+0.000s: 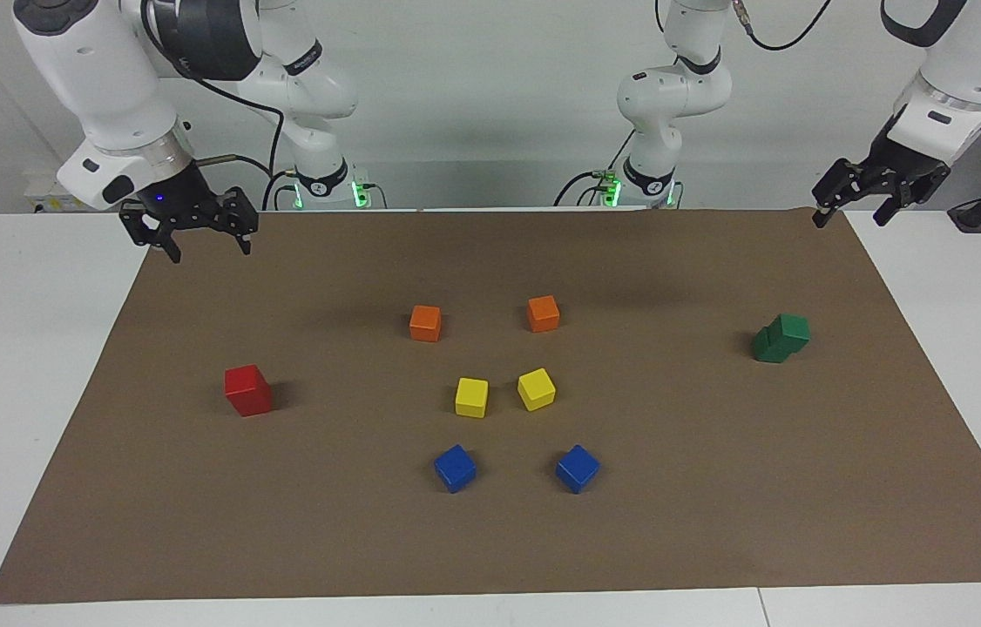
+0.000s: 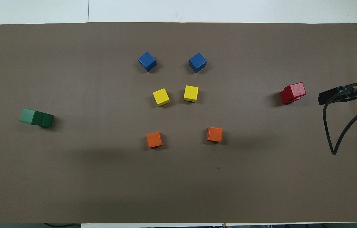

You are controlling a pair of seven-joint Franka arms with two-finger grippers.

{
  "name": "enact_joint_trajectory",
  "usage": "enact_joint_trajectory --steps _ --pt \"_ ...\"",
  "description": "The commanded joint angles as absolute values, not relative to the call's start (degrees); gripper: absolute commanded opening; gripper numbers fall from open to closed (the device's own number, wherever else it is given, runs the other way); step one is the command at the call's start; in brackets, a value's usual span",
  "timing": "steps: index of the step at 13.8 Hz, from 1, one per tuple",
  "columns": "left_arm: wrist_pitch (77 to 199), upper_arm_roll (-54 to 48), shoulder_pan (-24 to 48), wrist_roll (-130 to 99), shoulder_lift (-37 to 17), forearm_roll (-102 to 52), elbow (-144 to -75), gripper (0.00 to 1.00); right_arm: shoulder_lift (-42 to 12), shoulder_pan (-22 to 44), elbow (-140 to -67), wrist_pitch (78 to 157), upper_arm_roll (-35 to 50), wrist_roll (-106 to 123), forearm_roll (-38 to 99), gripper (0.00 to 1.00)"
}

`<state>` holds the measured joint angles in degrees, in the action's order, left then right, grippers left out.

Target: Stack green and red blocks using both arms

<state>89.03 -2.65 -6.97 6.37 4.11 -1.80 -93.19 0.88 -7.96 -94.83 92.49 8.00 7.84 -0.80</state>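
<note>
Two stacks stand on a brown mat. In the facing view, the red blocks sit stacked at centre left of the frame, and the green blocks sit stacked at centre right, the upper one shifted off square. The right gripper hangs at upper left, fingers spread and empty. The left gripper hangs at upper right, also spread and empty. Orange cubes, yellow cubes and blue cubes fill the frame's centre.
</note>
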Motion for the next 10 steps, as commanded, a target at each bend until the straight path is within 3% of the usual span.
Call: enact_joint_trajectory --steps 1,10 --pt "89.47 -2.29 -5.28 5.63 7.47 -1.24 -97.64 1.00 0.35 -8.70 -93.96 91.85 8.53 6.59 -0.70 1.00" --pt "88.86 -2.81 -4.13 5.54 7.65 -0.53 -97.65 1.00 0.44 -8.70 -94.13 91.85 8.53 6.16 -0.70 1.00"
